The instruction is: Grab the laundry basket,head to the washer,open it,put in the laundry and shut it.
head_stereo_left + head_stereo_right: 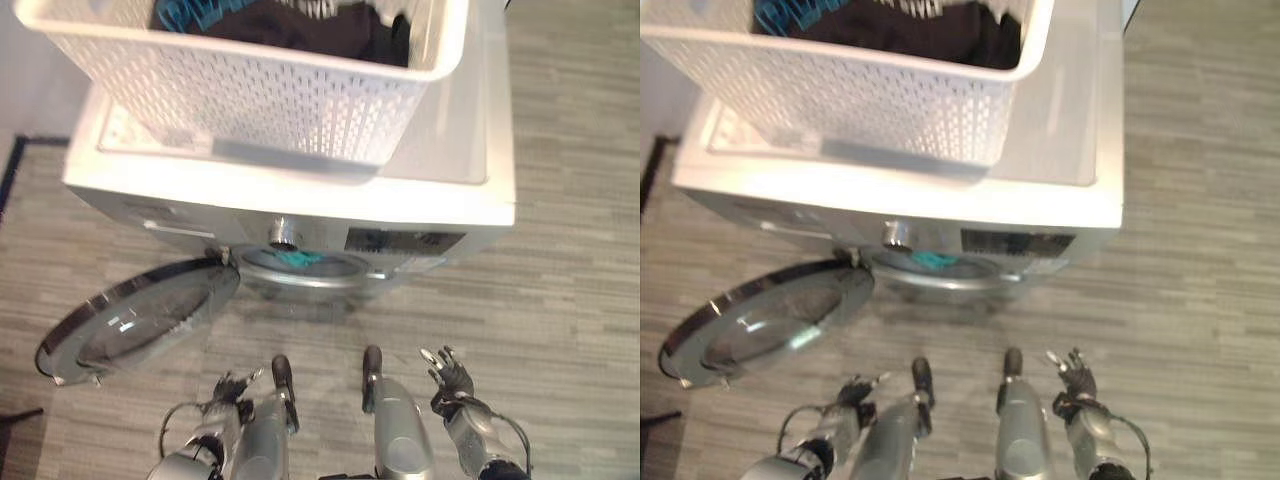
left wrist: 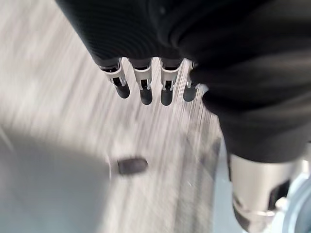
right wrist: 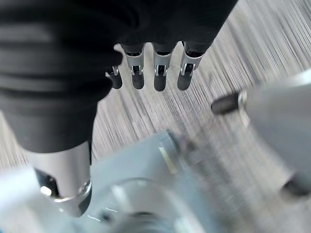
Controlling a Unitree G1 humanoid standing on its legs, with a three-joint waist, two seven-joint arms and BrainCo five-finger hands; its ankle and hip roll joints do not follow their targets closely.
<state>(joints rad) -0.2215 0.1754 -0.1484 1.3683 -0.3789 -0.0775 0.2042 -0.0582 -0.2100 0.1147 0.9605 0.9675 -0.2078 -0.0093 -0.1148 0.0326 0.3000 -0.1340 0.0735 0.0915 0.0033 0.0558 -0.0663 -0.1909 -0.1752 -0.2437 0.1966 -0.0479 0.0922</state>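
Laundry (image 1: 300, 25) fills one basket (image 1: 270, 100) atop the single washer (image 1: 300, 195); its door (image 1: 140, 320) hangs open, something teal in the drum. We hold our left hand (image 1: 228, 390) and right hand (image 1: 450, 375) low, fingers relaxed, empty. Next we should lift garments well clear before loading.

Laundry basket (image 1: 270, 95): white, its walls pierced with a fine grid of small holes.
Laundry in the basket (image 1: 300, 25): mostly black, with a teal-and-black patterned piece at one end and a bit of white.
Washer (image 1: 440, 200): white top and silver-grey front — a dark display strip and a silver knob on the panel.
Washer door (image 1: 140, 320): chrome-ringed, grey glass.
Cloth in the drum (image 1: 300, 258): teal.
Floor (image 1: 570, 300): grey wood-grain planks — streaked light and dark.
Hands: silver fingers (image 2: 145, 87), dark tips, black ribbed covers.
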